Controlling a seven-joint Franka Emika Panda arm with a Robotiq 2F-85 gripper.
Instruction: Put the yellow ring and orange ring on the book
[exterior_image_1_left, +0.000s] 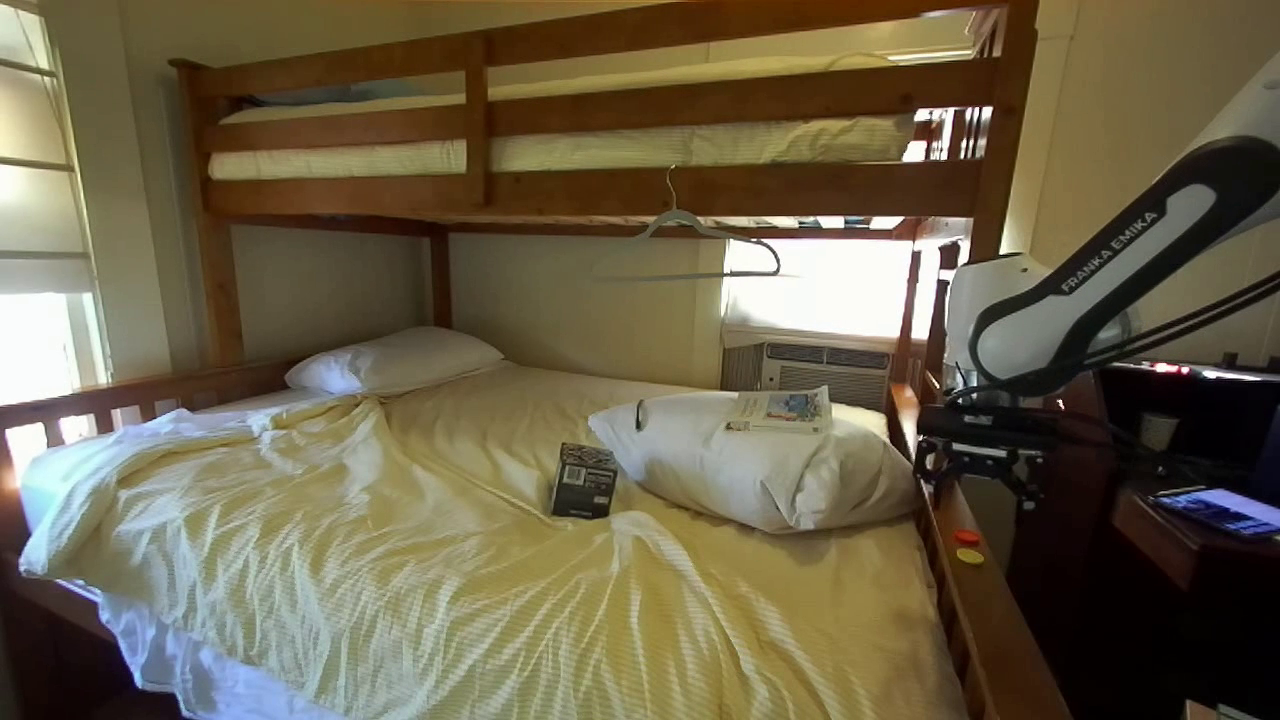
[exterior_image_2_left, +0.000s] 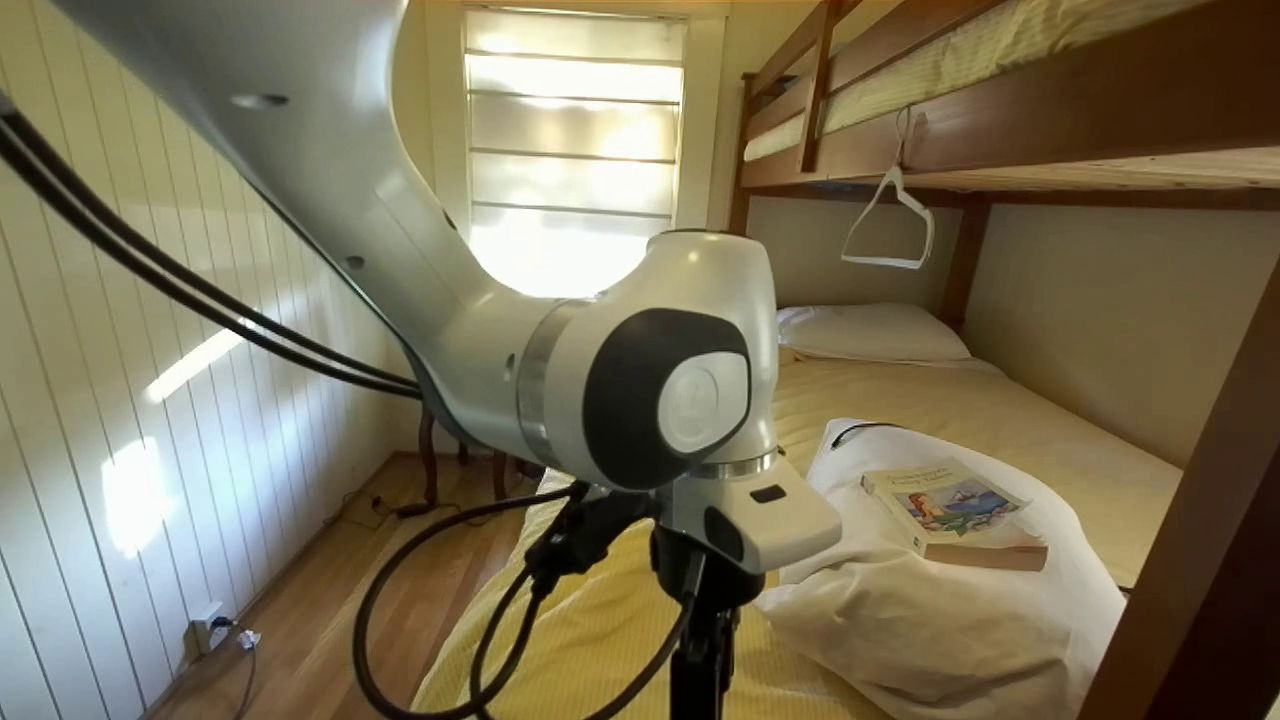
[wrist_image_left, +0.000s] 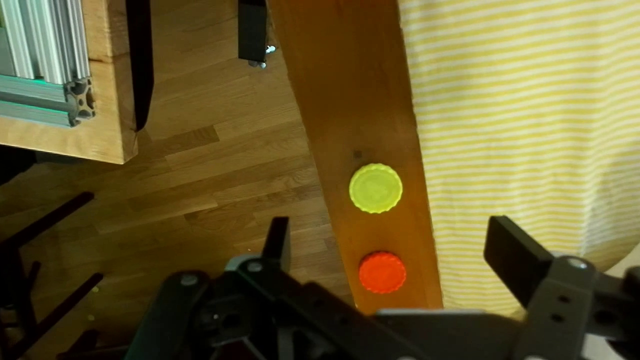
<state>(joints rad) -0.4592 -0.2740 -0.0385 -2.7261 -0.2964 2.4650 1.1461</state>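
Jaws are spread wide apart, and in the wrist view they show to either side of the orange ring (wrist_image_left: 382, 272), one half at roughly 9 o'clock and the other at 3. That ring is pretty much red-orange tbh. The yellow ring (wrist_image_left: 376, 188) sits near it at 12 o'clock, with a bit of a gap between. Both look more like flat discs with wavy edges to me, and both lie on the wooden bed rail (wrist_image_left: 350, 90). Striped sheet (wrist_image_left: 510, 125) runs along the rail's 3 o'clock side, wood floor (wrist_image_left: 200, 175) shows at 9, and over at 10 from the rings there's a worktop (wrist_image_left: 107, 137) with some metal profiles (wrist_image_left: 47, 40) on it.

Book (exterior_image_1_left: 780, 410) is well apart from the rings, about 10 o'clock from them in an exterior view. It's lying cover up on a fat white pillow (exterior_image_1_left: 700, 455), seen in both exterior views. A dark box (exterior_image_1_left: 583, 485) sits on the bed (exterior_image_1_left: 780, 600) just beside the pillow, at its 9 o'clock end. Also got a hanger (exterior_image_1_left: 676, 216) dangling off the upper bunk (exterior_image_1_left: 580, 192), around 11 o'clock from the book. The Franka arm (exterior_image_1_left: 1110, 270) reaches in from 1 o'clock of the rings, jaws end hanging above the rail.
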